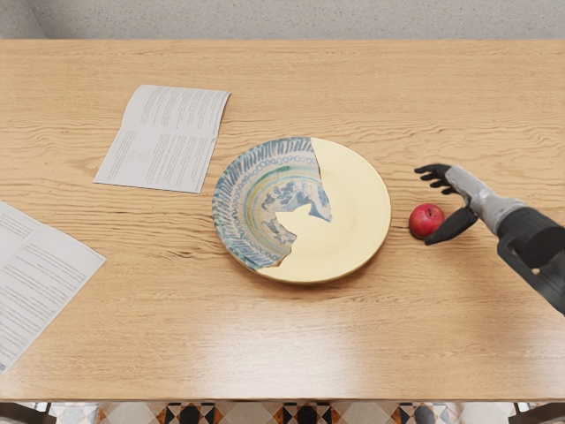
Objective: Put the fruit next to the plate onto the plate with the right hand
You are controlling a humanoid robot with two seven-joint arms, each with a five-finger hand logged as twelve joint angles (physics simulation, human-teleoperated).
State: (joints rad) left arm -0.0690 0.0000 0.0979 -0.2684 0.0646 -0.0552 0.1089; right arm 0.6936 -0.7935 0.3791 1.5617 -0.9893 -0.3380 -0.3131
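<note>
Reaching in near the table's (282, 336) right edge, the right hand (459, 196) spreads open beside the apple (426, 220), gripping nothing; grasp, lift and placing on the plate (353, 216) all remain.

A light wooden surface (291, 344) with long grain lines fills nearly the whole view. Left of centre, toward the far side, an open booklet (165, 137) lies flat, its two pages of small printed text parted by a fold. A second printed leaflet (33, 274) lies at the left edge, partly cut off, apart from the first. Patterned floor tiles (291, 413) show below the near edge, and a grey band (282, 18) runs beyond the far edge.
</note>
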